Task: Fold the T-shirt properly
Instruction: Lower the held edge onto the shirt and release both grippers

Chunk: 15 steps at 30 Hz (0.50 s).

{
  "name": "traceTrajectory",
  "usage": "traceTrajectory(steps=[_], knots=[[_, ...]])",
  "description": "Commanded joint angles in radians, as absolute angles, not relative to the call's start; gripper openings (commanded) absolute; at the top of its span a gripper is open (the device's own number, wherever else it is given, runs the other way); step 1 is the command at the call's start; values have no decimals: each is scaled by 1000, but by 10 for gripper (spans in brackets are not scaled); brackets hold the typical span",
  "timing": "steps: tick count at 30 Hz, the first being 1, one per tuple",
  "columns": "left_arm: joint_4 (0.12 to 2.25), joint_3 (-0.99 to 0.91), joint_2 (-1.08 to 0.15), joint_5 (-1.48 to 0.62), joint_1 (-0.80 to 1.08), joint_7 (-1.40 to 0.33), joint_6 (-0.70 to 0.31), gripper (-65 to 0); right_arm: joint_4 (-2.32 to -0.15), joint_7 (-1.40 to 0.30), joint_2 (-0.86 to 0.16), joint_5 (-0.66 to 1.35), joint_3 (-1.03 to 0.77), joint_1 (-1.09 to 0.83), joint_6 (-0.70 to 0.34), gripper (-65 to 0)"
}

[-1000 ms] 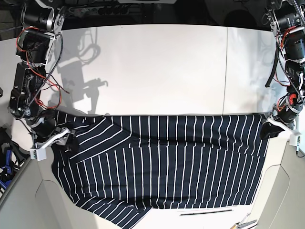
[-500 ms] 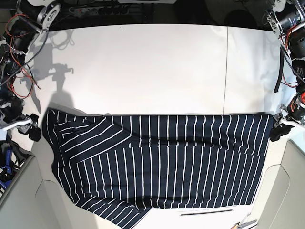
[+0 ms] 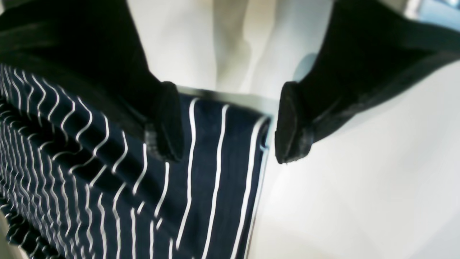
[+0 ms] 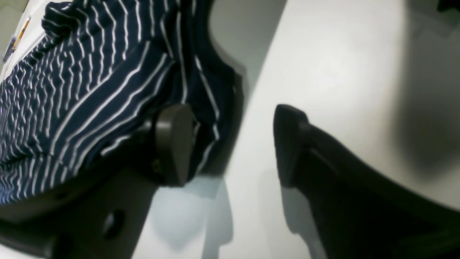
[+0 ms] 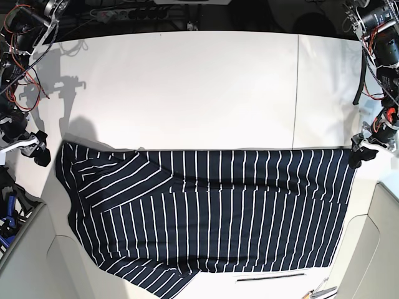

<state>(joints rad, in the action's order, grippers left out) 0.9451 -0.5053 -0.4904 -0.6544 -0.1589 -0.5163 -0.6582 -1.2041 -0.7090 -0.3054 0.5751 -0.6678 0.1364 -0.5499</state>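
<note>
Left gripper (image 3: 226,122), seen from its own wrist camera: jaws spread wide, gripping nothing, one black pad (image 3: 166,122) over the striped cloth and the other past the hem, above the bare white tabletop (image 3: 359,180). Below and between them, the corner of the dark navy short-sleeved fabric T-shirt with thin white stripes (image 3: 107,172), lying flat with its edge running down the middle of the picture. Right gripper (image 4: 230,144), from the right wrist camera: likewise spread wide and empty, one rounded grey-black fingertip (image 4: 174,144) in front of a bunched fold of the T-shirt (image 4: 90,79), touching or merely overlapping not clear through the blur; other finger well off the cloth over pale table (image 4: 323,72). From the base view: T-shirt (image 5: 206,212) spread across the near half of the white table (image 5: 187,87), one sleeve folded inward at that view's left, lower hem draped toward the front edge. Left gripper (image 5: 360,154) just beside the shirt's upper corner at the view's right; right gripper (image 5: 36,147) a little apart from the opposite corner at the view's left.
</note>
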Motion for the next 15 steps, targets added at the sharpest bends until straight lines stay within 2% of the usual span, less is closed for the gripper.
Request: traceTrajectory(steps=[1, 3, 6, 15], knots=[[946, -509, -513, -669, -177, -493, -662, -215, -1204, -689, -324, 604, -662, 153, -554, -292], [927, -509, -508, -668, -177, -480, -662, -215, -1171, -680, -324, 610, -645, 155, -554, -289], [917, -509, -496, -668, -178, -467, -662, -215, -1122, -639, -324, 610, -609, 156, -558, -251], [917, -509, -447, -647, -177, -460, -662, -215, -1084, -583, -260, 564, -578, 170, -557, -250]])
